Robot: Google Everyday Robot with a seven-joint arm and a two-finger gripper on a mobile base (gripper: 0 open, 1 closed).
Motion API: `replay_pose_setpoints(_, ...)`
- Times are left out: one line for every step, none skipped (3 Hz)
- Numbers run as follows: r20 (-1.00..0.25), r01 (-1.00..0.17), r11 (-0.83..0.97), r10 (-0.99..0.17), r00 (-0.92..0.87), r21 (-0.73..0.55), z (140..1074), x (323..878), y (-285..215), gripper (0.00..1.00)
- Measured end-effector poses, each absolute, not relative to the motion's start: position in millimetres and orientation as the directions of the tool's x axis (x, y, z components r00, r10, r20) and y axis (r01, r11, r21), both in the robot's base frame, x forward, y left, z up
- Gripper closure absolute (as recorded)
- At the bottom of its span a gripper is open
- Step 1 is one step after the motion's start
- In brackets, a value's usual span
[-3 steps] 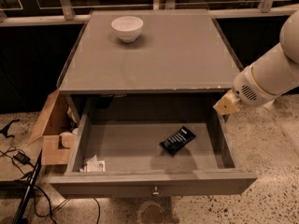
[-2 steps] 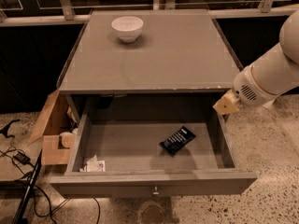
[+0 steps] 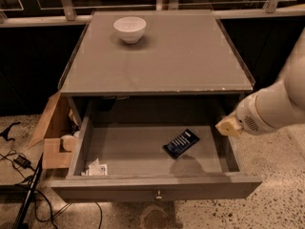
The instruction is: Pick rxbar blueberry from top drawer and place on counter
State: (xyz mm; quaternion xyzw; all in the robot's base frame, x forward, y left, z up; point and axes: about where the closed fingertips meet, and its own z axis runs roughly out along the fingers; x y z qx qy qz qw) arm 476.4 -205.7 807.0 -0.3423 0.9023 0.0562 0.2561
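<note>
The rxbar blueberry (image 3: pixel 181 143), a flat dark bar with white text, lies on the floor of the open top drawer (image 3: pixel 152 187), right of its middle. The counter (image 3: pixel 190 56) is the grey-brown cabinet top above the drawer. My gripper (image 3: pixel 228 127) is a tan tip at the end of the white arm, over the drawer's right wall. It is to the right of the bar and a little above it, apart from it.
A white bowl (image 3: pixel 129 29) stands at the back left of the counter. A white crumpled paper scrap (image 3: pixel 95 168) lies in the drawer's front left corner. A tan cardboard box (image 3: pixel 55 135) sits on the floor left of the cabinet, with cables (image 3: pixel 21 175) beside it.
</note>
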Motion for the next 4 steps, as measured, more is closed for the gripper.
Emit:
replay_pose_setpoints(-0.551, -0.611, 0.789, -0.538, -0.638, -0.061, 781, 470, -205, 1.0)
replay_pose_setpoints(-0.625, -0.584, 0.811, -0.47, -0.623, -0.029, 757, 470, -203, 1.0)
replay_pose_setpoints(-0.66, -0.57, 0.821, -0.447, -0.605, -0.034, 760, 475, -204, 1.0)
replay_pose_setpoints(-0.658, -0.572, 0.82, -0.449, -0.604, -0.035, 748, 470, -202, 1.0)
